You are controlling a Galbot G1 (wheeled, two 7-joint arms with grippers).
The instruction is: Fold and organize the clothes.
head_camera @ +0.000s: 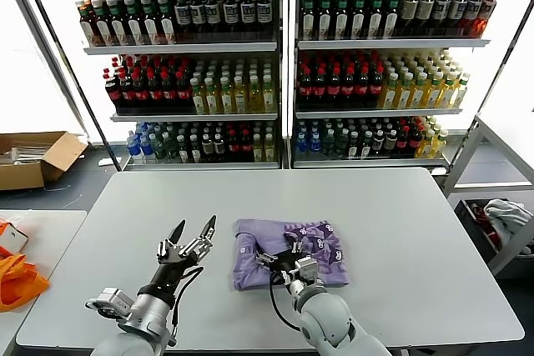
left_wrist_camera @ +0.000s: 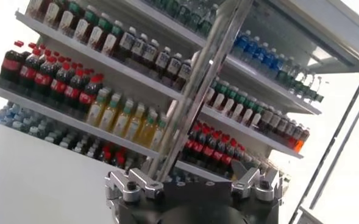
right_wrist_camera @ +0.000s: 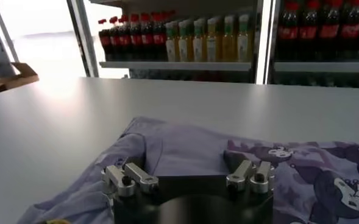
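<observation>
- T-shirt (head_camera: pixel 288 252): folded into a compact rectangle near the middle of the counter (head_camera: pixel 400 231); folding appears mostly done.
- Right tool (head_camera: pixel 282 263): fingers apart, over the shirt.
- Left tool (head_camera: pixel 190 235): fingers apart, raised beside it.

The T-shirt (head_camera: pixel 288 252) is light purple with a dark purple cartoon print. The table (head_camera: pixel 400 223) is pale grey. Shelf bottles (head_camera: pixel 334 81) show red, yellow, green and blue. An orange cloth (head_camera: pixel 17 281) and a brown cardboard box (head_camera: pixel 33 160) sit left.
</observation>
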